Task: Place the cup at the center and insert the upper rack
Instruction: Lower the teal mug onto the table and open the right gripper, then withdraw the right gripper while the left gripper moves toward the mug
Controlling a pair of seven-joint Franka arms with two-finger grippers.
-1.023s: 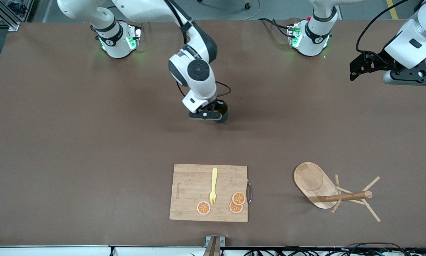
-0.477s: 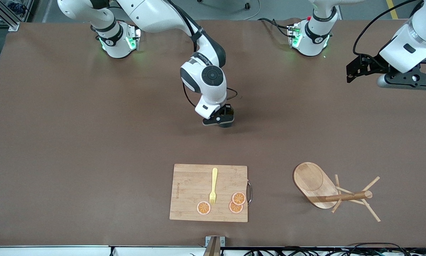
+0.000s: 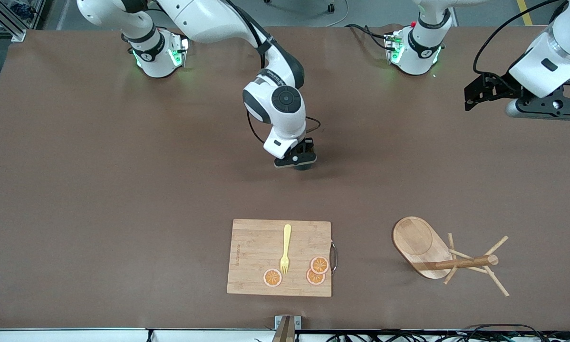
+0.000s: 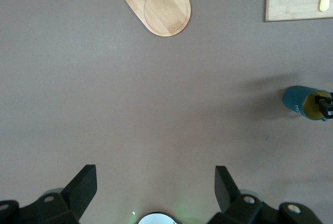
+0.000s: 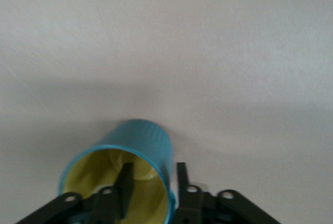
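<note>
My right gripper is opening to release the cup, a dark teal ribbed mug with a yellow-ochre inside, low over the middle of the table. In the right wrist view one finger is inside the cup and the other outside, no longer clamping its wall. The cup also shows in the left wrist view. The upper rack, a bamboo mug tree, lies on its side near the front edge toward the left arm's end; its oval base shows in the left wrist view. My left gripper is open, empty and raised over the table's left-arm end.
A rectangular wooden cutting board lies near the front edge, beside the rack. On it are a yellow fork and three orange slices. The brown table stretches bare between cup and board.
My right gripper has carried the cup toward the left arm's end of the table and lower. The left arm has shifted only slightly. The rack and board have not moved.
</note>
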